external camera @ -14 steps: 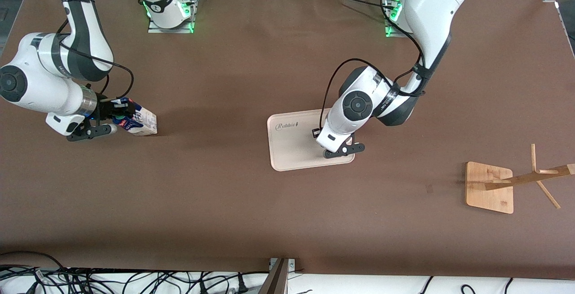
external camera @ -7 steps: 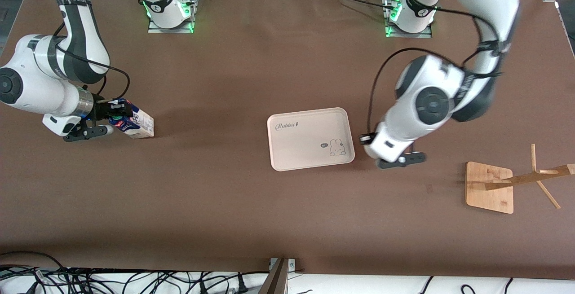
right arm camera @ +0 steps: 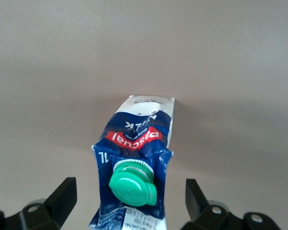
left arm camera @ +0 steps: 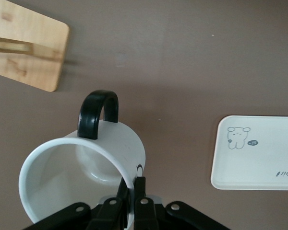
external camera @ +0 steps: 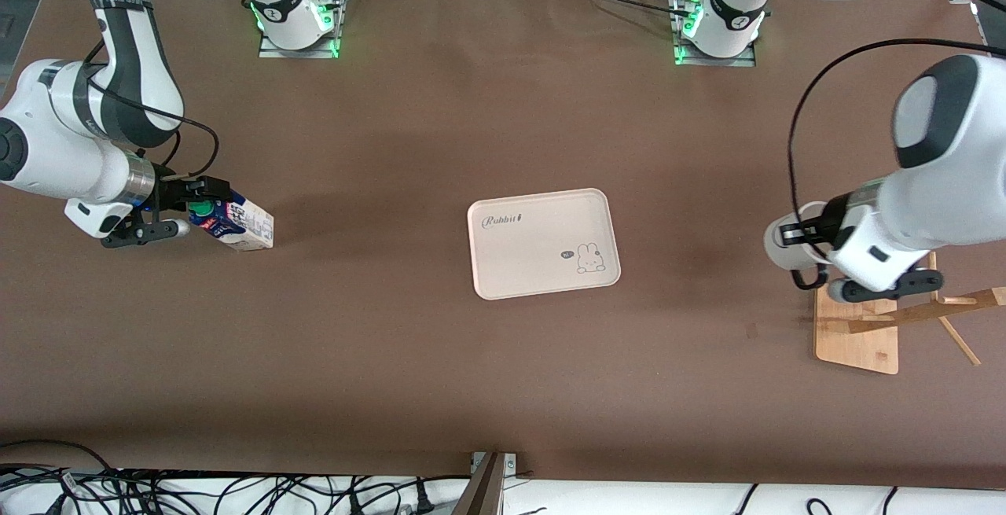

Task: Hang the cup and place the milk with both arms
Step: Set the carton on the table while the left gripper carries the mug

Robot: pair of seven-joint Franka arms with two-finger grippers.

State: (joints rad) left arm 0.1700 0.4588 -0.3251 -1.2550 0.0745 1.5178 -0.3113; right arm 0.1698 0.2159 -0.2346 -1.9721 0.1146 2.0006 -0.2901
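The white cup (external camera: 786, 246) with a black handle (external camera: 802, 279) hangs in the air beside the wooden rack's base (external camera: 857, 330). My left gripper (external camera: 813, 241) is shut on its rim. In the left wrist view the cup (left arm camera: 62, 177) fills the near field with its handle (left arm camera: 98, 112) away from the fingers (left arm camera: 143, 203), one inside and one outside the wall. The milk (external camera: 240, 224) stands on the table at the right arm's end. My right gripper (external camera: 200, 208) is open around its top; both fingers (right arm camera: 62, 196) stand apart from the carton (right arm camera: 137, 158) and its green cap (right arm camera: 133, 184).
A beige tray (external camera: 542, 208) with a rabbit print lies at mid-table and also shows in the left wrist view (left arm camera: 259, 167). The rack's pole (external camera: 927, 312) and pegs lean out over its base toward the left arm's end. Cables lie along the table's near edge.
The left arm has swung from over the tray to the rack, carrying the cup. The right gripper has shifted slightly at the milk and stays around it.
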